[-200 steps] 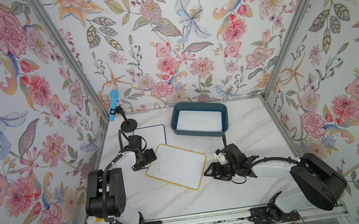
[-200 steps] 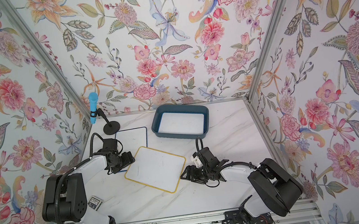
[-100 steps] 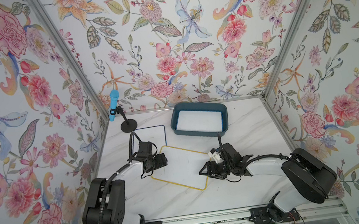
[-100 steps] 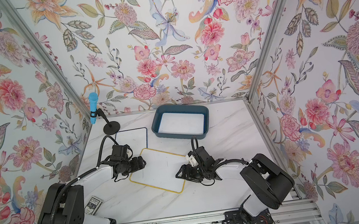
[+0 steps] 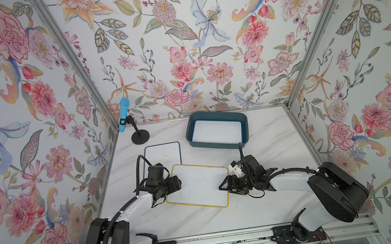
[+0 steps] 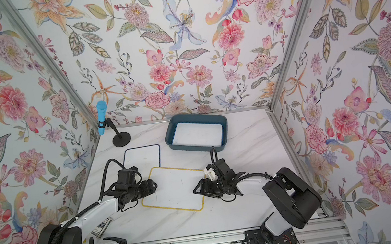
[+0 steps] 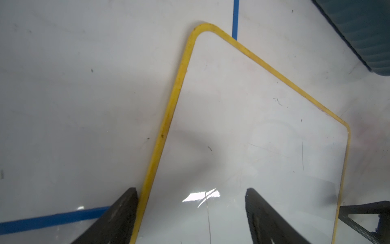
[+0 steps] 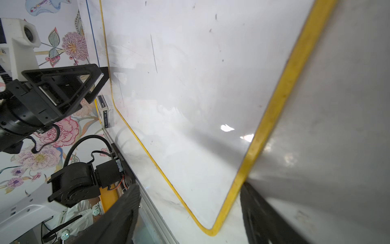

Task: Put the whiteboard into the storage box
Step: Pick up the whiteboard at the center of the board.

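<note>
Straddling opposite edges of the yellow-framed whiteboard (image 5: pixel 197 186), left gripper (image 7: pixel 191 190) and right gripper (image 8: pixel 188 187) both stand spread-jawed; it lies on the table (image 5: pixel 269 148), near the storage box (image 5: pixel 218 145).

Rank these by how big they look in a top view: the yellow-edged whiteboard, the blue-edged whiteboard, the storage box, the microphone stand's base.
1. yellow-edged whiteboard and storage box: largest, too alike to rank.
2. blue-edged whiteboard, partly hidden by the left arm.
3. microphone stand's base: smallest.
</note>
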